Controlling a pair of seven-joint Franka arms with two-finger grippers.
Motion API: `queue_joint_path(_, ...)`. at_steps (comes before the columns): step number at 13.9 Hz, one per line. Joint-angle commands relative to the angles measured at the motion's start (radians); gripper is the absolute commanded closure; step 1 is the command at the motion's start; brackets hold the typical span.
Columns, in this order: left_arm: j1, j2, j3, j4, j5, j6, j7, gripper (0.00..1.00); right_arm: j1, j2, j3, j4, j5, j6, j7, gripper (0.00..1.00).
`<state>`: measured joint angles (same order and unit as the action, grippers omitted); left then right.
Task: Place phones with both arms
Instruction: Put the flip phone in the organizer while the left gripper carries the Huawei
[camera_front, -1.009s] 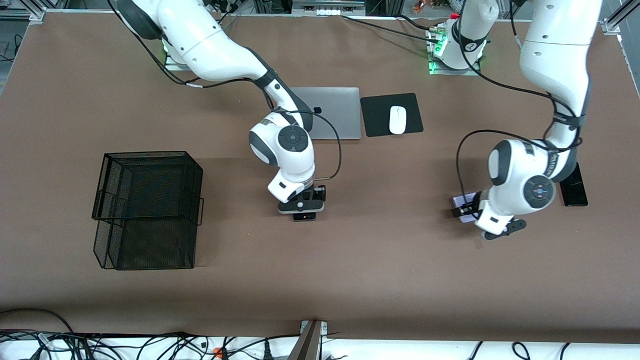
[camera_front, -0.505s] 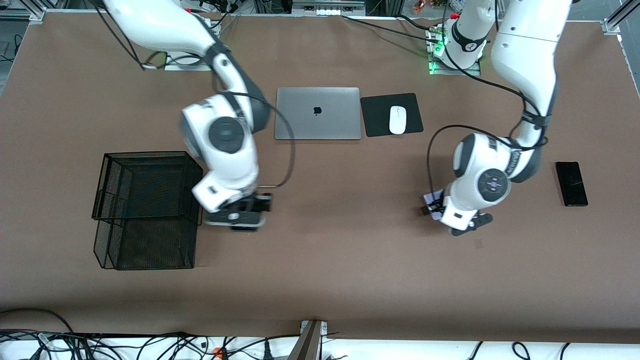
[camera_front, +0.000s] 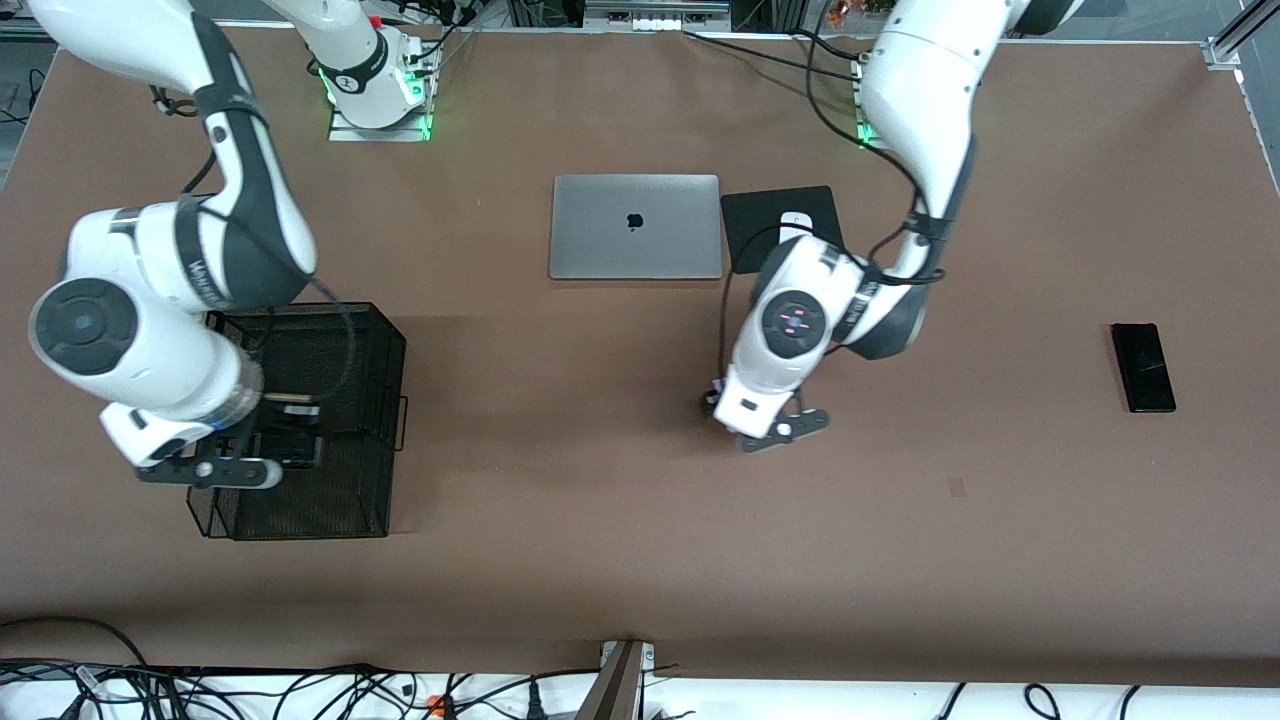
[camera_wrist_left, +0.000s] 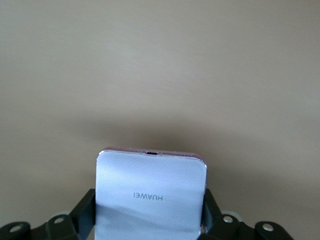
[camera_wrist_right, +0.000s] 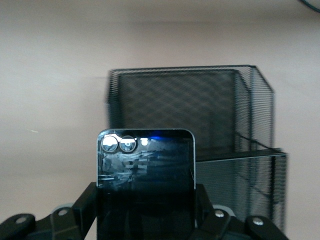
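My right gripper (camera_front: 283, 450) is over the black mesh basket (camera_front: 392, 345), shut on the small squarish black phone (camera_wrist_right: 145, 160). In the right wrist view its fingers (camera_wrist_right: 85, 205) clamp the phone's sides, with the basket (camera_wrist_right: 180, 100) behind. Against the dark mesh the phone hardly shows in the front view. My left gripper (camera_front: 720, 400) is over the bare table middle, shut on the white-lavender phone (camera_wrist_left: 150, 180), which its wrist mostly hides in the front view. The longer slim black phone (camera_front: 1143, 367) lies flat toward the left arm's end of the table.
A closed silver laptop (camera_front: 636, 226) lies near the robots' bases. Beside it is a black mouse pad (camera_front: 760, 215) with a white mouse (camera_front: 795, 217), partly covered by the left arm. Cables run along the table edge nearest the front camera.
Both arms swung toward the right arm's end of the table. The right gripper carried the black phone from mid-table to over the basket. The left gripper carried the white-lavender phone to mid-table, uncovering the slim black phone.
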<state>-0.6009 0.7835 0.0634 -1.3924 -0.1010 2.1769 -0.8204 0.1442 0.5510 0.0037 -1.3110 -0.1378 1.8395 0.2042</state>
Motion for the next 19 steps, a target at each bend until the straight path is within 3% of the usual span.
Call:
queue_joint_path(1, -0.071, 0.107, 0.021, 0.171, -0.023, -0.031, 0.000, 1.00, 0.014, -0.029, -0.050, -0.050, 0.017, -0.005, -0.043, 0.95)
queue_joint_path(4, -0.137, 0.192, 0.024, 0.288, -0.017, -0.029, 0.000, 1.00, 0.011, -0.029, -0.083, -0.082, 0.018, 0.007, -0.043, 0.95)
queue_joint_path(8, -0.206, 0.244, 0.047, 0.305, -0.011, -0.022, -0.036, 1.00, -0.005, -0.069, -0.116, -0.180, 0.124, 0.021, -0.045, 0.95)
queue_joint_path(11, -0.221, 0.278, 0.058, 0.319, -0.011, 0.000, -0.057, 1.00, -0.011, -0.146, -0.131, -0.315, 0.129, 0.056, -0.060, 0.95)
queue_joint_path(15, -0.230, 0.306, 0.062, 0.319, -0.009, 0.032, -0.071, 1.00, -0.023, -0.244, -0.143, -0.534, 0.129, 0.235, -0.114, 0.95)
queue_joint_path(18, -0.231, 0.324, 0.064, 0.317, -0.009, 0.058, -0.094, 1.00, -0.023, -0.252, -0.180, -0.588, 0.129, 0.291, -0.199, 0.95)
queue_joint_path(19, -0.231, 0.326, 0.065, 0.319, -0.009, 0.058, -0.118, 0.74, -0.025, -0.250, -0.194, -0.599, 0.132, 0.293, -0.219, 0.94)
